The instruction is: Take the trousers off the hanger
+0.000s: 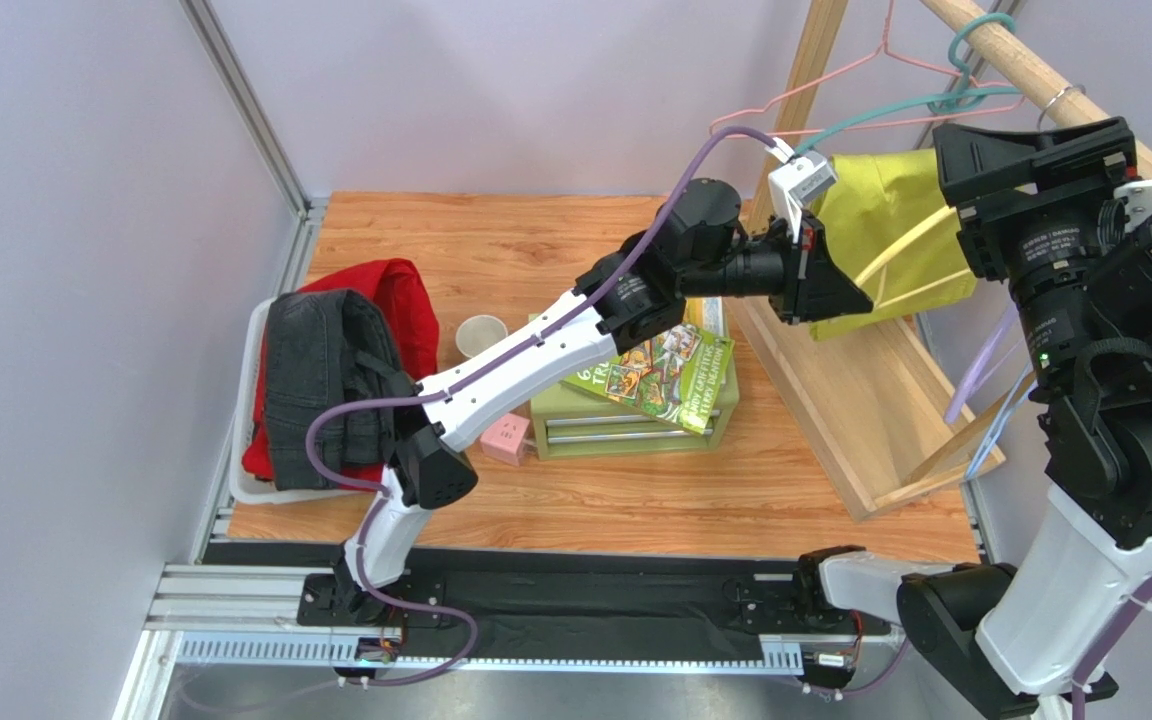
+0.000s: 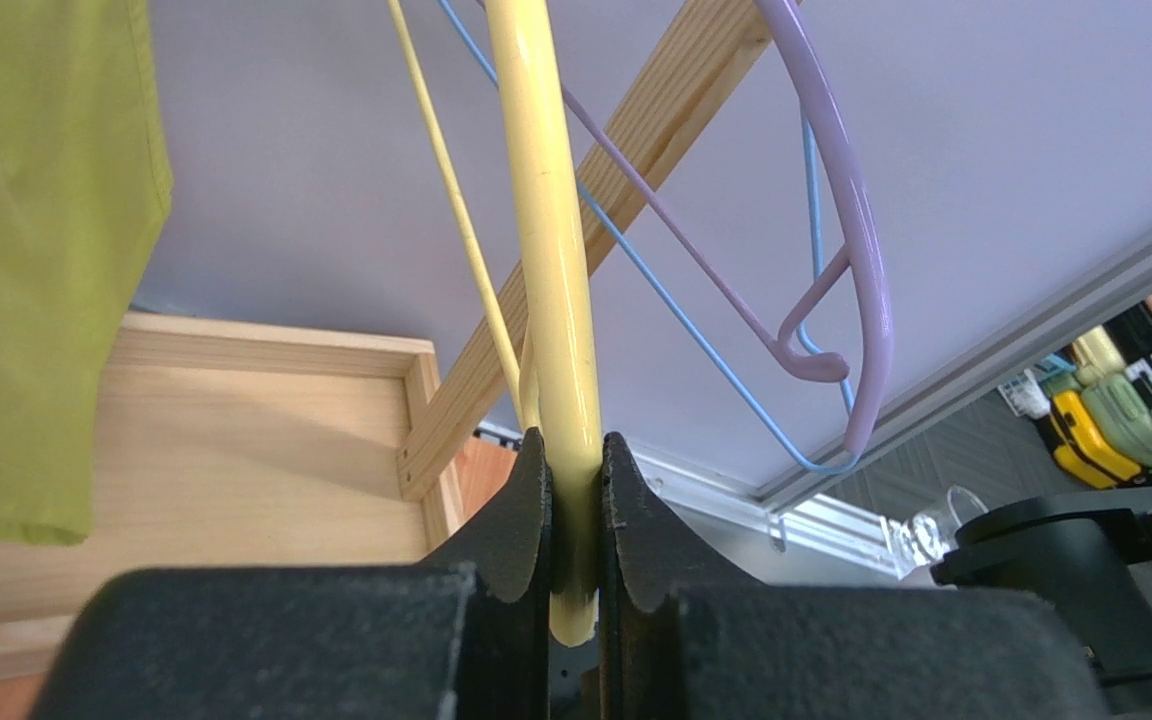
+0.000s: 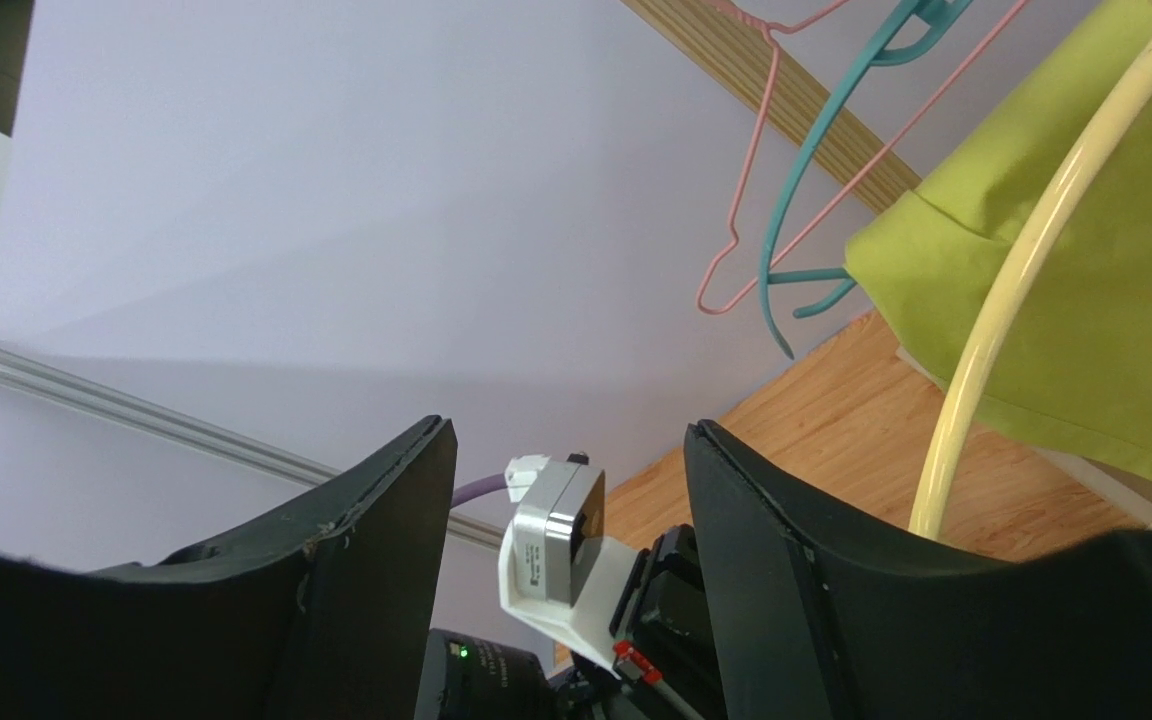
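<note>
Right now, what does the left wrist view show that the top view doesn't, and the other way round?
Only the left wrist view shows the left claw shut on the yellow hanger. Only the top view shows the red and dark trousers piled in the white tray, the cup and the right claw. Both show the yellow-green trousers and the wooden rack.

Yellow-green trousers (image 2: pixel 26 255) cut off, frame's left edge.
</note>
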You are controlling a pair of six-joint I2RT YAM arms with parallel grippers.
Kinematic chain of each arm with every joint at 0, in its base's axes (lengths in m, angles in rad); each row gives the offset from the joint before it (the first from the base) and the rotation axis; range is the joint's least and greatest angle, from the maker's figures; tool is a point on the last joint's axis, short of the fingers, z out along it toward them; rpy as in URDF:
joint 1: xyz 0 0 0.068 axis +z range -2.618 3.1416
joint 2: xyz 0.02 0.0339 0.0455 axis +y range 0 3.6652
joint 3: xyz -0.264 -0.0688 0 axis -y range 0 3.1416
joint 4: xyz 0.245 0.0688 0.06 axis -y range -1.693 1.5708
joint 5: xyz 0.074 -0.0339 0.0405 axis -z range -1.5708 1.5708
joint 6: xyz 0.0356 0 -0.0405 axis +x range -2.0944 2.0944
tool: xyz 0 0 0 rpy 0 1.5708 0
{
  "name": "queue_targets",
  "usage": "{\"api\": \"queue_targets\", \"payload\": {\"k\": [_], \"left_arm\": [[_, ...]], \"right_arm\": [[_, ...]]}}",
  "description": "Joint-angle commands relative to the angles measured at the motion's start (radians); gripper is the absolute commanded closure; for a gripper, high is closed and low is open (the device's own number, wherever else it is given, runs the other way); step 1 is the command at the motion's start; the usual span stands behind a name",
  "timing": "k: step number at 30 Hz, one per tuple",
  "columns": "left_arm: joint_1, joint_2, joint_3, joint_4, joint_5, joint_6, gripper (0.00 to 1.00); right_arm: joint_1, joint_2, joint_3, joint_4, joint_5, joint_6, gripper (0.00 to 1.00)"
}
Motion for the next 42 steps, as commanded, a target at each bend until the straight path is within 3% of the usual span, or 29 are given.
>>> {"api": "queue_targets", "payload": {"k": [1,2,6,9,15,24,31,38,42], "left_arm": [[-0.046,-0.068,-0.047,-0.071,0.121,0.024,1.00],[-0.046,-0.068,-0.045,-0.074,0.124,0.021,0.99],[-0.046,-0.077,-0.048,-0.092,0.137,0.026,0.68],[-0.039,-0.103,-0.088,-0.104,0.131,0.029,0.58],[-0.011,-0.173,-0.195,-0.068,0.156,0.043,0.56],[0.039,-0.285,-0.295,-0.199,0.121,0.092,0.56],[0.069,-0.564,-0.523,-0.293,0.053,0.124,0.55],[0.070,-0.779,-0.628,-0.407,-0.037,0.124,0.55],[0.070,-0.883,-0.653,-0.440,-0.073,0.119,0.55]], "right_arm": [[-0.004,-0.010,-0.033,0.019,0.030,-0.030,0.37],[-0.004,-0.014,-0.041,0.018,0.029,-0.027,0.37],[-0.002,0.001,-0.059,-0.007,0.024,-0.014,0.37],[-0.002,0.033,-0.060,-0.016,0.024,-0.006,0.37],[-0.002,0.116,-0.058,0.022,0.010,0.006,0.37],[-0.002,0.219,-0.044,0.052,0.025,0.032,0.38],[0.004,0.306,-0.035,0.030,0.123,0.159,0.37],[0.062,0.366,-0.003,0.048,0.266,0.227,0.35],[0.076,0.377,0.019,0.074,0.257,0.253,0.36]]}}
